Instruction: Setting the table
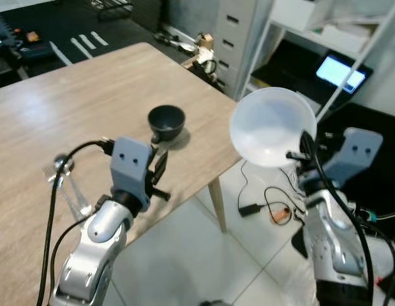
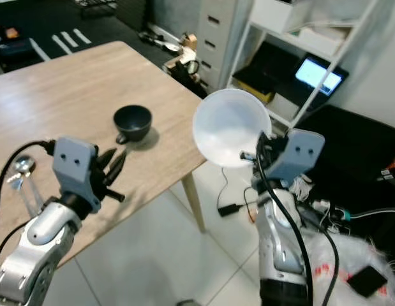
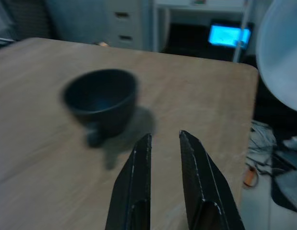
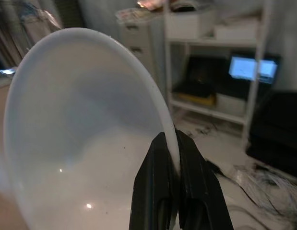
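A white bowl (image 1: 270, 124) hangs tilted in the air just off the right edge of the wooden table (image 1: 89, 95), above the tiled floor. My right gripper (image 4: 170, 143) is shut on its rim. A small dark cup (image 1: 166, 121) stands upright on the table near that edge. My left gripper (image 3: 163, 136) hovers low over the table on the near side of the cup, pointing at it; it is open with a narrow gap and nothing between its fingers. A shiny, spoon-like utensil (image 1: 60, 164) lies on the table to the left.
The table's leg (image 1: 217, 204) stands below its right corner. Cables and a plug (image 1: 267, 204) lie on the floor beside it. A grey drawer cabinet (image 1: 238, 32) and a white shelf holding a lit screen (image 1: 341, 71) stand behind.
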`<state>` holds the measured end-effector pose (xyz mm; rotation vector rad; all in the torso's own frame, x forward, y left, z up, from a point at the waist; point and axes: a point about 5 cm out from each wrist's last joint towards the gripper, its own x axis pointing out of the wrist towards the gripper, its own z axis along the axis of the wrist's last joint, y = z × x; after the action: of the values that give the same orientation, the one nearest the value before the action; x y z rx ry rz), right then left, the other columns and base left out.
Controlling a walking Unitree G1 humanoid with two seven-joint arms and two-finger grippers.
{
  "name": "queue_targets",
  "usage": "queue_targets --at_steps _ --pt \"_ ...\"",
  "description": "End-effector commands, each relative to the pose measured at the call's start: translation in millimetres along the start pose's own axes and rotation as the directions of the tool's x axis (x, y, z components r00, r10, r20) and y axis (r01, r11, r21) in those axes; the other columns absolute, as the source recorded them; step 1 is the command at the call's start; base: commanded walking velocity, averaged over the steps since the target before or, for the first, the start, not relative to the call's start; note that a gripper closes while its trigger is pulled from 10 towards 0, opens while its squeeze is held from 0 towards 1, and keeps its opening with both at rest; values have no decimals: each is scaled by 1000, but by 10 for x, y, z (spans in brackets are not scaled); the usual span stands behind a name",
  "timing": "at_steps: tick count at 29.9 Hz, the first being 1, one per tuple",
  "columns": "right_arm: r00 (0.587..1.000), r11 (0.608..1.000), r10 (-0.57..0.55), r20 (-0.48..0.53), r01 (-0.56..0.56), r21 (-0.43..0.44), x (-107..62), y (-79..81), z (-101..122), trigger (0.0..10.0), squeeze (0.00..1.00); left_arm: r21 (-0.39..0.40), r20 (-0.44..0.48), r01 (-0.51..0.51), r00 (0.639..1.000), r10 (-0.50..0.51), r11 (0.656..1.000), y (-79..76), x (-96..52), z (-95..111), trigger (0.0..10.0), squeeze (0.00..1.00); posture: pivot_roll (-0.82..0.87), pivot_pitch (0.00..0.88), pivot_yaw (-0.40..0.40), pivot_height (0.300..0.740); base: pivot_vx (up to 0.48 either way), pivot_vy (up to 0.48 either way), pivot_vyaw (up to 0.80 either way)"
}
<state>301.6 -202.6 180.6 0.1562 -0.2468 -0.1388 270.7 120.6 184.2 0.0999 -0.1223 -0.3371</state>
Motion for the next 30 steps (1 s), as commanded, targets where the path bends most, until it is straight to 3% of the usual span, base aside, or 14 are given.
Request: queue_targets --at_steps 1,10,30 --pt "998 997 -64 8 64 -42 -27 -162 2 10000 0 2 -10 26 1000 -26 1000 -56 2 -35 10000 0 11 69 60 740 0 0 -800" --pt "992 985 -127 -28 123 -118 -80 -332 -127 10000 0 -3 -24 49 999 -49 999 -101 24 -91 10000 0 1 70 60 740 0 0 -800" --pt "990 984 -133 -41 127 -123 -82 -346 -182 10000 0 -7 -23 59 998 -60 998 -127 36 -115 10000 0 -6 73 55 740 0 0 -800"
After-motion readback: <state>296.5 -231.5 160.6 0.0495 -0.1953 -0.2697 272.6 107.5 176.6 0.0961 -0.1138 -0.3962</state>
